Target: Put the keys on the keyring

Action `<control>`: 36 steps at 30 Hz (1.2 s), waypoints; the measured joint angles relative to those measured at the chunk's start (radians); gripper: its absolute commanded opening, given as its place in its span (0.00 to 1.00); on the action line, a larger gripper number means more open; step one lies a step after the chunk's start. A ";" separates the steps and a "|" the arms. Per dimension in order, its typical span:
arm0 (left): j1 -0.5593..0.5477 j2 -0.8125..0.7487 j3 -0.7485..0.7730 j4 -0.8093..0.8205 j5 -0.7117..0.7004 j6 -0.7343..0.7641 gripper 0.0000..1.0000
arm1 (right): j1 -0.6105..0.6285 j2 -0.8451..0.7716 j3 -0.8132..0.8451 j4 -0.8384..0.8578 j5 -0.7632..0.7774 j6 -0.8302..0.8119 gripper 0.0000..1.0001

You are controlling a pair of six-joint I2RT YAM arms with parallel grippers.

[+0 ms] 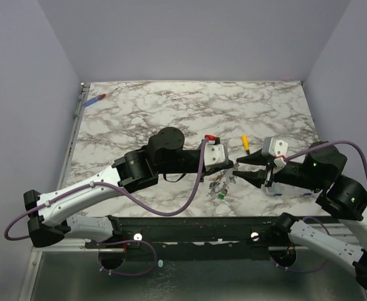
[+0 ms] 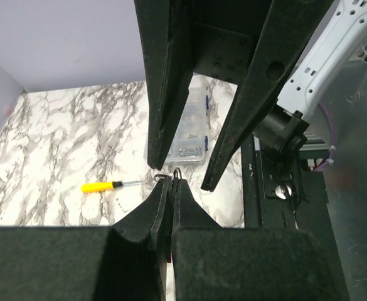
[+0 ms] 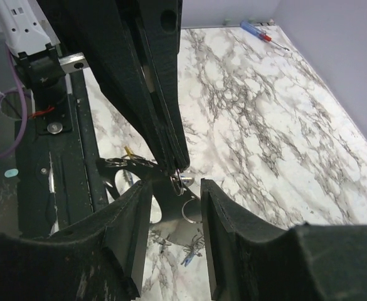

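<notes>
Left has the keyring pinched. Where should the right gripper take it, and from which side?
Probably the free arc of the keyring poking out past the left gripper's shut tips, since the rest is covered. Come straight in from the right gripper's present side; its open jaws face that arc.

Two arms are seen, the left arm (image 1: 164,160) and the right arm (image 1: 315,169), and with them two grippers are counted, the left gripper (image 2: 170,183) and the right gripper (image 3: 174,187). Two screwdrivers are counted: one yellow-handled screwdriver (image 1: 246,144) and one blue-handled screwdriver (image 1: 95,99). One clear plastic box (image 2: 188,128) is seen, and one keyring (image 3: 179,182). The keys (image 1: 219,185) are gathered in one small cluster; several are there, but an exact count cannot be taken, and one green tag (image 1: 221,195) is made out among them. Two purple cables (image 1: 170,212) are counted, one to each arm, and one marble table (image 1: 170,106)
</notes>
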 measured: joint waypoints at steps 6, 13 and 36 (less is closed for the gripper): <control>0.000 0.006 -0.010 -0.008 -0.016 0.009 0.00 | 0.000 0.007 0.001 0.000 0.003 -0.008 0.34; 0.000 0.008 -0.010 -0.013 -0.025 0.020 0.00 | 0.000 0.035 0.002 -0.002 0.006 -0.016 0.28; 0.000 -0.034 -0.036 -0.034 -0.147 -0.013 0.41 | 0.003 -0.039 -0.187 0.156 0.024 -0.192 0.01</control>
